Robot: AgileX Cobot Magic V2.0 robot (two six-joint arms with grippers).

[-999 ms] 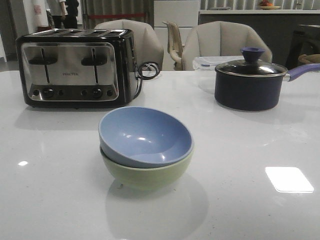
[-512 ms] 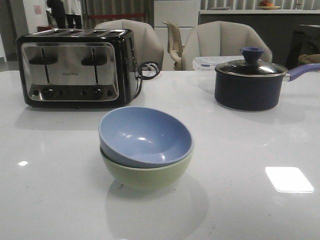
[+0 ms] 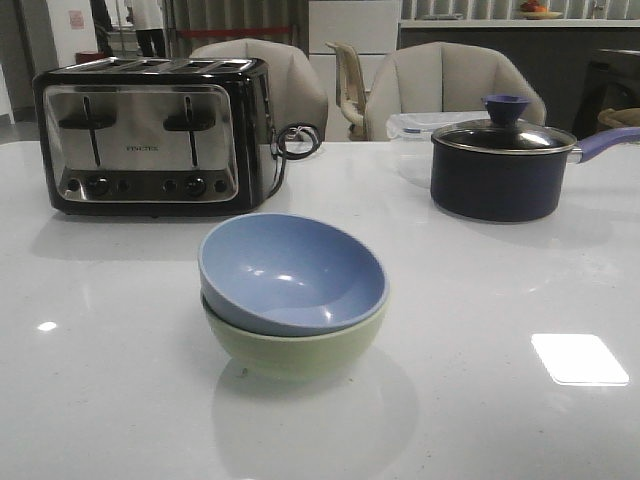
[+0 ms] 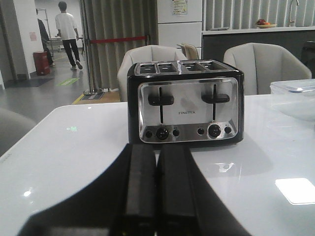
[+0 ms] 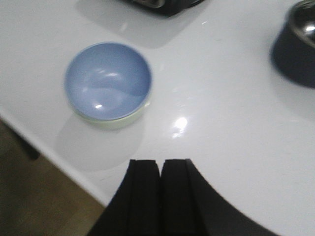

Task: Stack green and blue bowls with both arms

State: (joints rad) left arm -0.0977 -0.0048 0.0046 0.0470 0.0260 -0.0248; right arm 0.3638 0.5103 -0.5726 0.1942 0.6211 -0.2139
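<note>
The dusty blue bowl point(image 3: 290, 272) sits nested, slightly tilted, inside the pale green bowl point(image 3: 295, 350) at the middle of the white table. Neither arm shows in the front view. In the right wrist view the blue bowl point(image 5: 108, 81) shows from above, with a thin edge of the green bowl point(image 5: 110, 121) under it. My right gripper point(image 5: 161, 163) is shut and empty, well apart from the bowls, above the table near its edge. My left gripper point(image 4: 156, 149) is shut and empty, low over the table and facing the toaster. No bowl shows in the left wrist view.
A black and chrome toaster point(image 3: 150, 135) stands at the back left, also in the left wrist view point(image 4: 184, 103). A dark blue lidded saucepan point(image 3: 505, 165) stands at the back right, with a clear plastic container point(image 3: 420, 125) behind it. Chairs stand beyond the table. The table edge point(image 5: 59, 162) runs close to the bowls.
The bowls, toaster and saucepan have not moved. Only people in the far background have shifted.
</note>
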